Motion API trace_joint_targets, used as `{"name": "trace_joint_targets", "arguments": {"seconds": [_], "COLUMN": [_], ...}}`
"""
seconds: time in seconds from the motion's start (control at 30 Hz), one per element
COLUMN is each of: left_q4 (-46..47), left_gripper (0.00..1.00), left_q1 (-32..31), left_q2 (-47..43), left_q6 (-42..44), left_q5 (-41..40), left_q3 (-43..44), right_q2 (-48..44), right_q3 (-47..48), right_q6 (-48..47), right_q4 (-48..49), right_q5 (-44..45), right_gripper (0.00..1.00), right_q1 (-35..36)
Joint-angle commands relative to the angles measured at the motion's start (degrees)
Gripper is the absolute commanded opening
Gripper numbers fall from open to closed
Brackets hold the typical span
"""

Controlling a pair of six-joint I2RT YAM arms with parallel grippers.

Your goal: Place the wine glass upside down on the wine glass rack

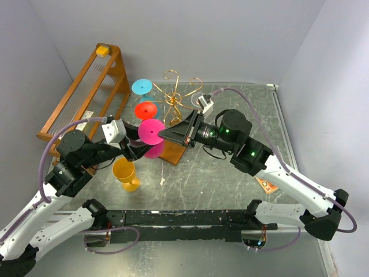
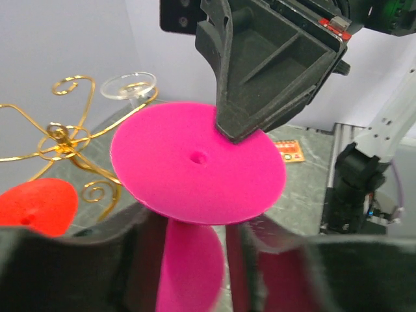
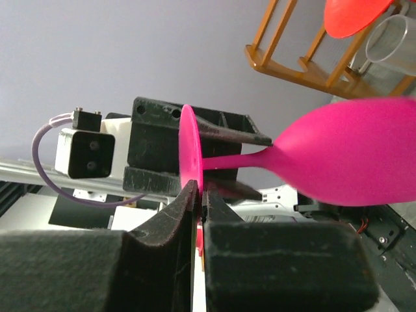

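Grey, speckled counter (image 1: pixel 219 179) under pale walls frames a handover at centre frame. A pink wine glass (image 1: pixel 151 131) is held in the air between two robot arms, its round foot tipped toward the overhead camera and its bowl below, just left of the rack's wooden base (image 1: pixel 173 151).

The right tool (image 3: pixel 198 195) is clamped shut on the rim of the foot. The left tool (image 1: pixel 140 149) sits around the stem, and its jaws appear to stand slightly apart from it.

Just behind, in the upper middle of the overhead view, stands the gold wire rack (image 1: pixel 173 99). A red glass (image 1: pixel 145 109) and a blue one (image 1: pixel 141 86) appear to hang foot-up on its left arms, and a clear one (image 2: pixel 129 84) hangs on the right.

A yellow glass (image 1: pixel 125 172) stands upright on the counter at lower left, near a wooden frame (image 1: pixel 86 98) in the upper left.

By these pictures the glass is lifted and roughly inverted, but not yet on the rack. What remains is to carry it to a free arm, slide the stem in and let go.
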Motion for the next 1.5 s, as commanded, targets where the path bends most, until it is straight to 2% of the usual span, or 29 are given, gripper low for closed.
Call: {"name": "trace_joint_targets", "arguments": {"seconds": [0.0,0.1,0.23,0.4,0.7,0.93,1.1,1.47], "left_q4": [-0.90,-3.05,-5.58,-7.82,-8.98,-10.07,-10.62,-11.74], "left_gripper": [0.57,0.71,0.78,0.79,0.79,0.81,0.81,0.82], "left_q1": [-0.31,-0.26,-0.33,-0.30,-0.30,-0.35,-0.31,-0.29], "left_q2": [-0.81,-1.68,-3.20,-5.01,-7.93,-9.58,-9.76,-11.42], "left_q6": [-2.47,-2.53,-2.27,-2.23,-3.79,-4.94,-5.60,-7.52], "left_q5": [0.13,-1.08,-0.50,-1.79,-8.83,-17.34,-19.39,-23.54], "left_q3": [0.03,0.01,-0.58,-0.72,-1.30,-1.88,-1.53,-0.56], "right_q2": [-1.40,-2.58,-3.02,-3.33,-6.61,-8.39,-7.80,-3.98], "right_q3": [2.64,2.95,4.13,5.57,5.26,2.44,2.19,0.62], "right_q6": [-0.67,-0.68,-0.16,0.60,2.05,0.83,0.46,-0.35], "right_q4": [-8.87,-12.37,-17.25,-24.12,-27.60,-21.31,-19.19,-9.96], "right_q5": [3.48,6.93,9.88,14.70,26.71,33.53,36.89,37.59], "right_gripper": [0.00,0.00,0.00,0.00,0.00,0.00,0.00,0.00], "right_q1": [0.31,0.31,0.27,0.27,0.26,0.27,0.23,0.27]}}
